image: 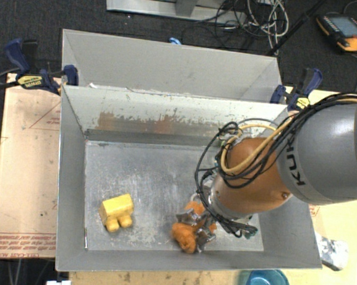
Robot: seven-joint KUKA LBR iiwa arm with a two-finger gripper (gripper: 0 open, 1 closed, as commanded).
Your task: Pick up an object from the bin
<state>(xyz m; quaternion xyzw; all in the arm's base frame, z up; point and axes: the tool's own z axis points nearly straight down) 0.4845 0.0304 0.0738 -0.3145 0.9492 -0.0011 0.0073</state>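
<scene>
End effector: the end effector is being held low at the floor of the bin, near the front wall, right of the middle; open or closed cannot be told.
Nearest thing: an orange lump is lying right at its tip, just to the front and left in the camera view.
Long axis: none is being made out; the lump is looking roundish.
Other thing: a yellow blocky toy is lying well apart, toward the front left corner.
Writing: the letters "KU" are being shown on the grey arm.
Coming move: judged, only a slight shift front-left is being called for.
</scene>
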